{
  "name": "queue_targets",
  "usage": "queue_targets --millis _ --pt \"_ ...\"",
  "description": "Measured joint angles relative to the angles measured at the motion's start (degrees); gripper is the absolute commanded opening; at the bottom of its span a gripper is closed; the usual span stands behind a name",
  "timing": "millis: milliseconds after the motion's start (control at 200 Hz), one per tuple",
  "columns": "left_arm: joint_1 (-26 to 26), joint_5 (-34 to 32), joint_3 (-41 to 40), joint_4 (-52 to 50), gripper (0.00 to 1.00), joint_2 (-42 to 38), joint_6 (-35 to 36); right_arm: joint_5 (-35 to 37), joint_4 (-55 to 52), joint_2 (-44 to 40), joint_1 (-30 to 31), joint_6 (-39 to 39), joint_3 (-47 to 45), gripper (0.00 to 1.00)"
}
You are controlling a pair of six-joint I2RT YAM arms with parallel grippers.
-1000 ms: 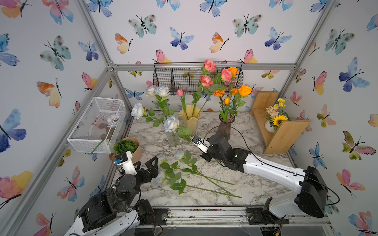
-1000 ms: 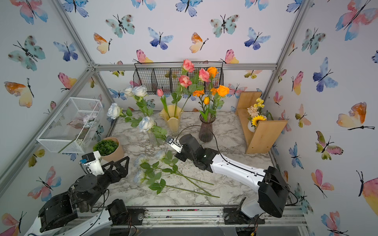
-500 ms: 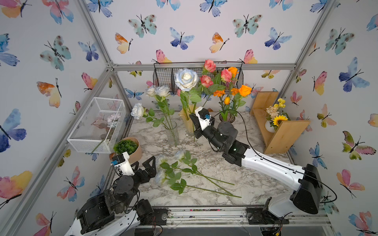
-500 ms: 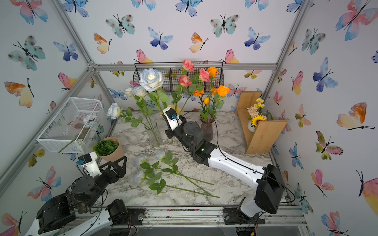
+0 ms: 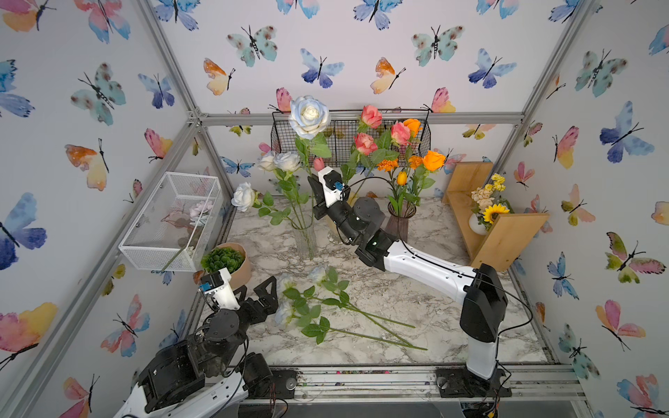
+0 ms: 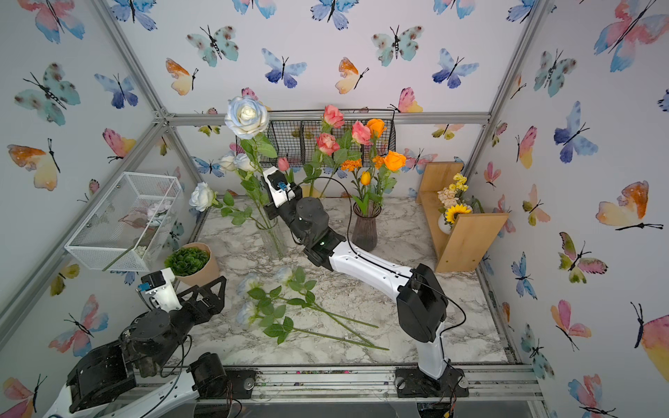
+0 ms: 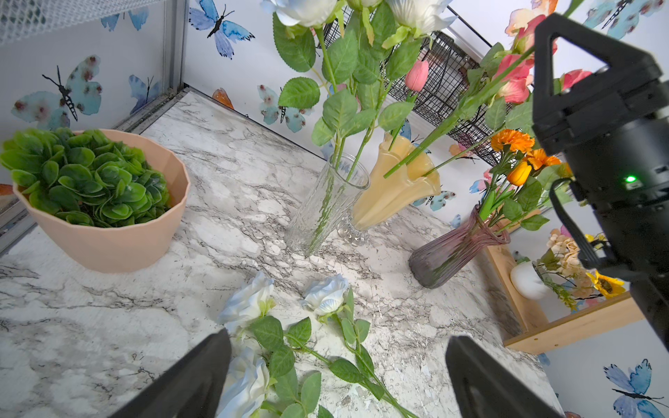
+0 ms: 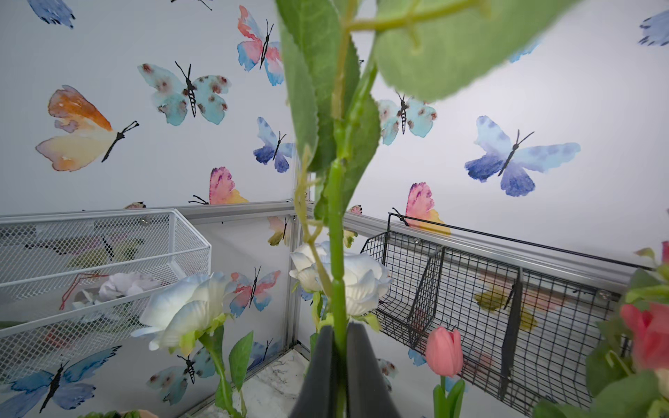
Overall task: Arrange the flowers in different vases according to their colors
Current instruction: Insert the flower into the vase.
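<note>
1 white-blue rose (image 5: 309,116) upright, stem clamped in R hand (image 8: 338,347), high by clear vase (image 5: 306,239); can't tell if stem tip is inside. 3 white roses (image 5: 287,161) stand in that vase. 3 more white-blue roses (image 5: 318,274) lie on table (image 5: 441,315), L hand (image 5: 254,292) well above table, fingers wide apart, empty. Yellow vase (image 7: 394,188): 4 pink blooms (image 5: 364,143). Purple vase (image 5: 400,224): 5 orange blooms (image 5: 433,159). 3 vases on table.

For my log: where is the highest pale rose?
In both top views, the rose is high at the back, stem in the right gripper, above the clear vase.
</note>
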Motion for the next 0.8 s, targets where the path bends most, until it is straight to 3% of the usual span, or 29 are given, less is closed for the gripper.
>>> queue_targets --millis 270,691,726,801 --pt "0.0 0.0 0.0 0.1 0.99 0.0 0.2 -0.9 0.0 7.2 0.0 -0.9 6.3 0.02" --pt "0.0 0.0 0.0 0.2 0.99 0.0 0.6 -1.3 -2.4 11.7 0.0 -1.9 6.7 0.02" --pt "0.0 0.0 0.0 0.2 0.99 0.0 0.6 -1.2 -2.6 12.0 0.0 -1.9 6.7 0.07" --pt "0.0 0.0 0.0 0.2 0.99 0.0 0.6 -1.2 -3.6 12.5 0.0 -1.9 6.7 0.28"
